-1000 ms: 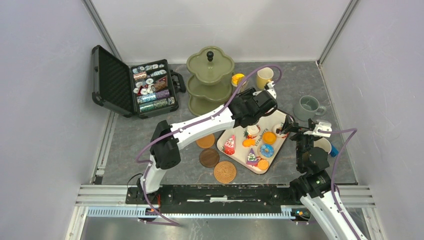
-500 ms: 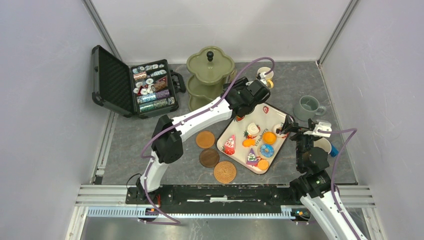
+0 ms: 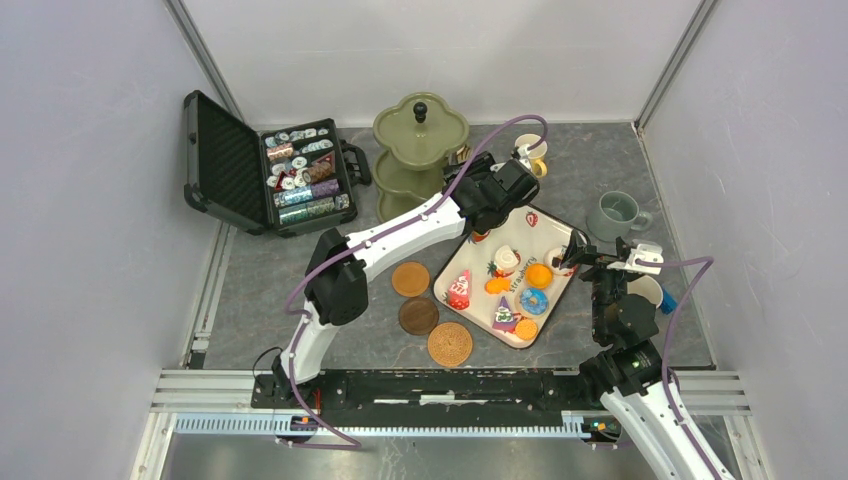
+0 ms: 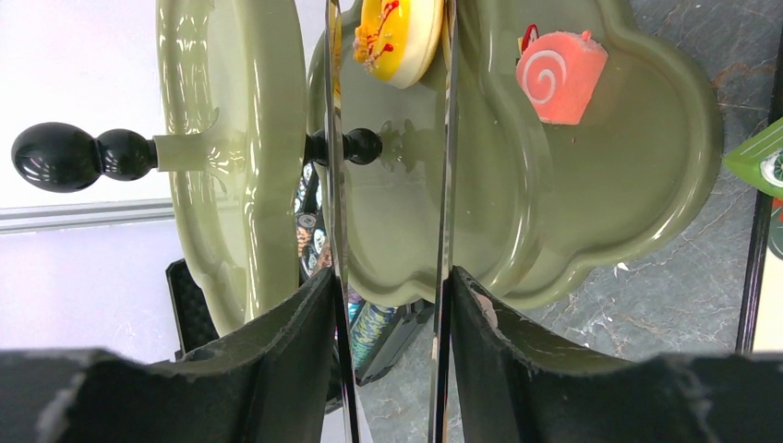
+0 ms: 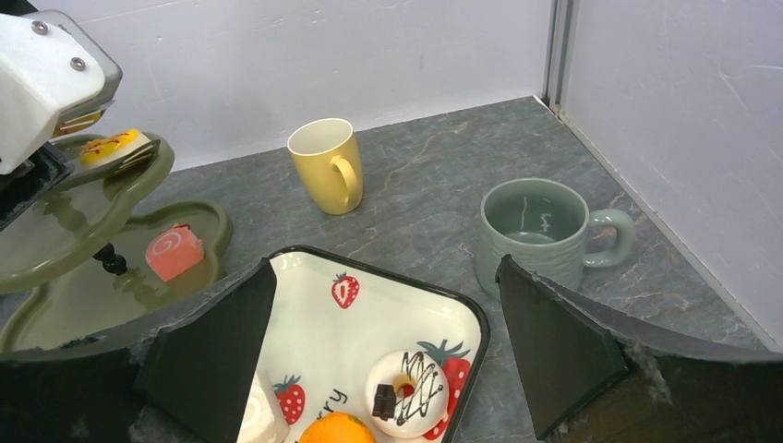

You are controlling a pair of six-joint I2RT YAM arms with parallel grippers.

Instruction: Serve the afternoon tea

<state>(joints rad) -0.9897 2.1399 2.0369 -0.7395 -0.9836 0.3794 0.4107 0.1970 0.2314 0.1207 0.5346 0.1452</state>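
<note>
The olive-green three-tier stand (image 3: 420,125) stands at the back centre. My left gripper (image 3: 466,156) reaches its middle tier and is opening around a yellow cake with red drizzle (image 4: 397,32), which rests at that tier's edge (image 5: 113,145). A pink swirl cake (image 4: 560,76) lies on the bottom tier. My right gripper (image 3: 605,258) is open and empty above the far right corner of the strawberry tray (image 3: 480,322), which holds several toy cakes and donuts. A white chocolate-striped donut (image 5: 414,392) lies below its jaws. Three brown coasters (image 3: 418,316) lie left of the tray.
A yellow mug (image 5: 325,164) stands behind the tray, and a grey-green mug (image 3: 613,213) stands to the right near the wall. An open black case of poker chips (image 3: 300,175) sits at the back left. A pale round rim (image 3: 648,289) shows beside my right arm.
My left gripper moved back and left from the tray's far edge to the stand, carrying the yellow cake. It has barely moved in the last half second. The right arm has not moved.
</note>
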